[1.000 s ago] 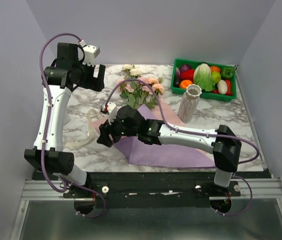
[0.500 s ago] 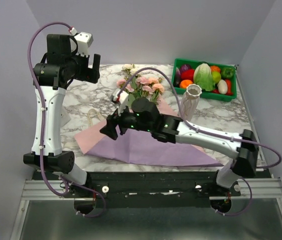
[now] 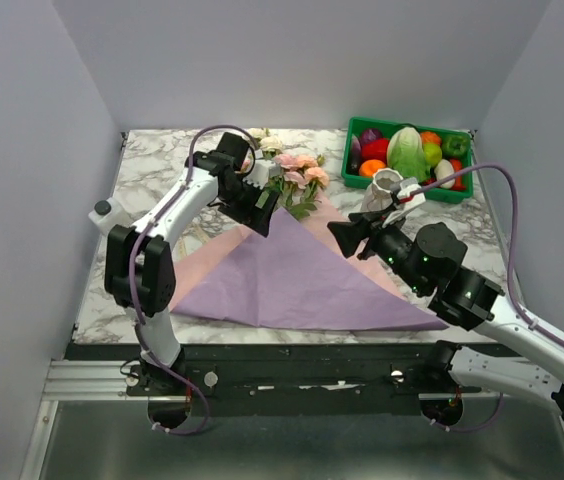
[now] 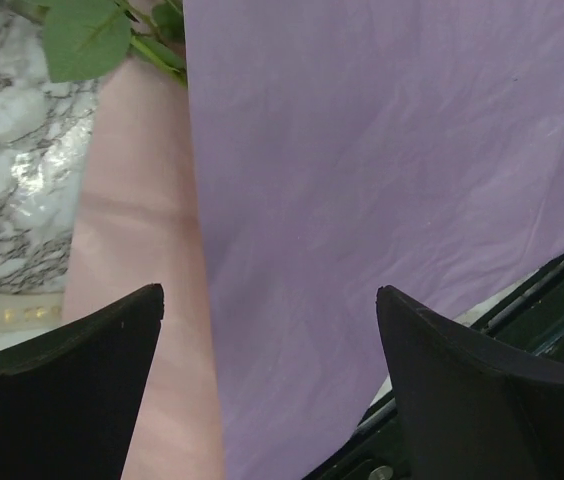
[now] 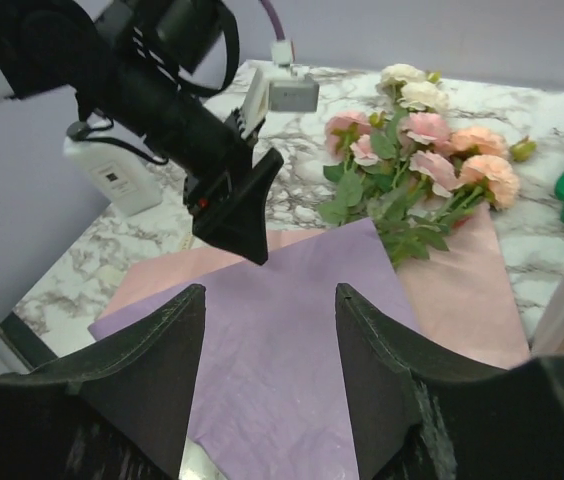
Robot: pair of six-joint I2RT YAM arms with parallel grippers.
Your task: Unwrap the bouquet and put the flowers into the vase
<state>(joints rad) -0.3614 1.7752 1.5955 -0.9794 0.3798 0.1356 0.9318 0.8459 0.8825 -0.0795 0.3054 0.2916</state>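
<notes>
Lilac paper [image 3: 292, 270] lies spread flat. The flowers [image 3: 294, 176] lie at its far edge, with the vase [image 3: 385, 183] just right of them. The left gripper [image 3: 260, 212] hovers beside them, jaws apart. The right gripper [image 3: 347, 237], apart and empty, is near the vase. The best grasp looks to be low on the bunch, clear of the paper.

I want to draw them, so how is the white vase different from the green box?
The vase is off-white, tall and slim; the green crate is low and wide. Nothing sticks out of the vase, while the crate is full of toy vegetables. Both stand on the marble table.
</notes>
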